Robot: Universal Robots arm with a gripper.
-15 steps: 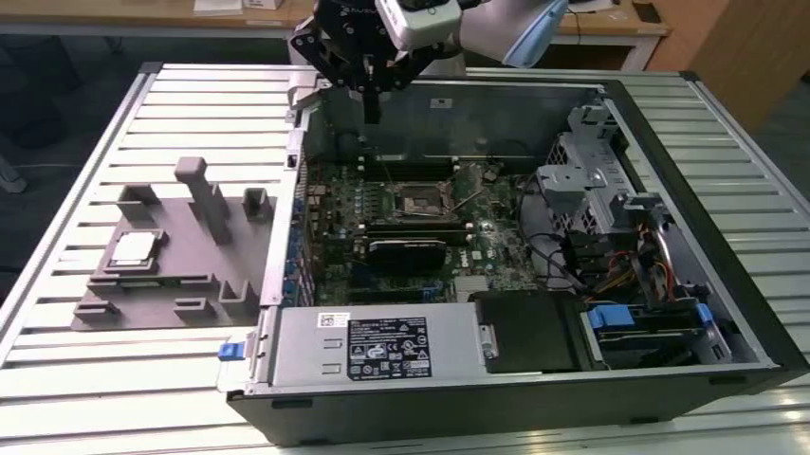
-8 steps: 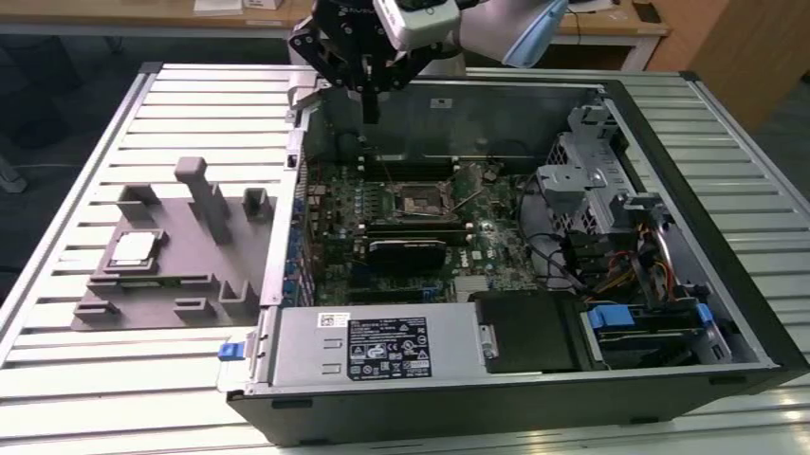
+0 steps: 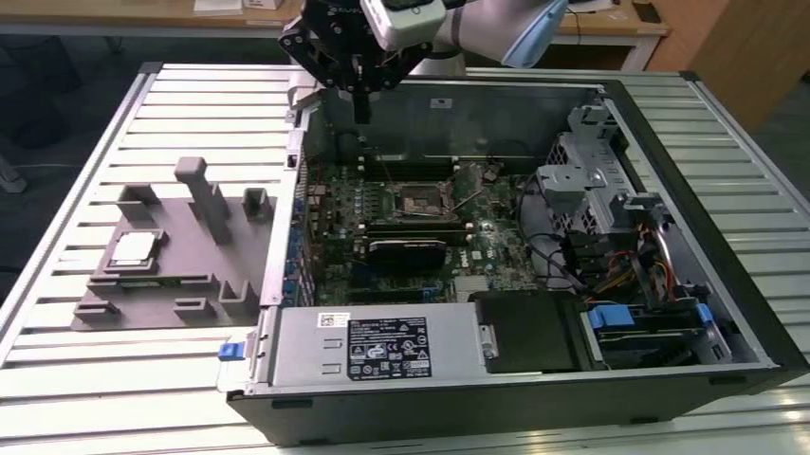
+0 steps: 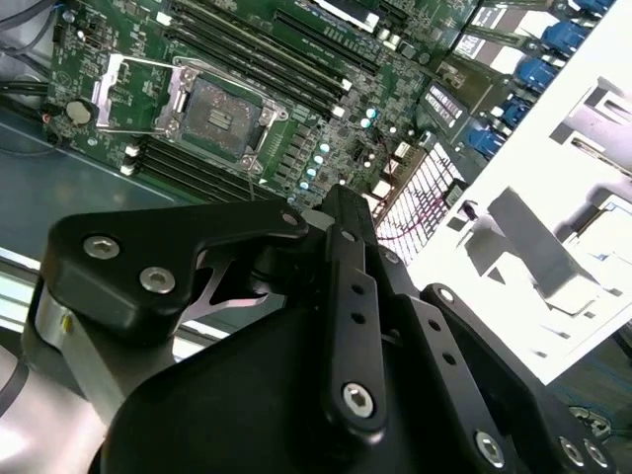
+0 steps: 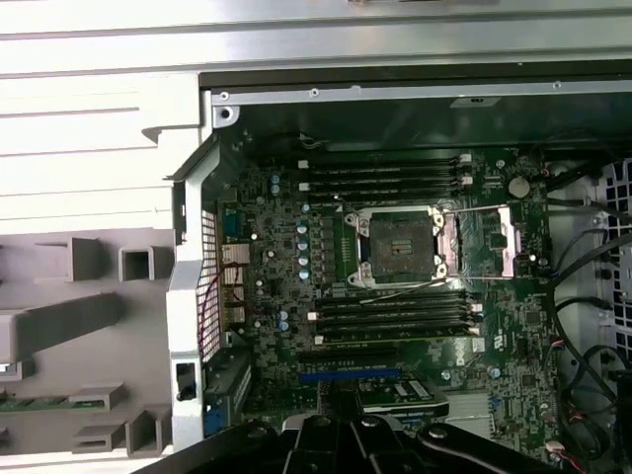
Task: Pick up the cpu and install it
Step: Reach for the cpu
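The exterior view looks down from high up and well back, taking in the whole open computer case [image 3: 532,398] on the slatted worktop [image 3: 76,379], with my pincer [image 3: 363,95] over the case's far wall. My first wrist view faces almost straight down onto the motherboard [image 5: 326,296]. My second wrist view looks slantwise along my pincer, closer in. Both wrist views share the open socket [image 5: 400,247] [image 4: 217,114].

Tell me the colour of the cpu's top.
The cpu is pale silver-white, clearest in the exterior view.

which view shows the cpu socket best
The first wrist view: the cpu socket faces the camera squarely, load plate flipped open. The second wrist view shows it at a slant; the exterior view shows it farther off, inside the computer case.
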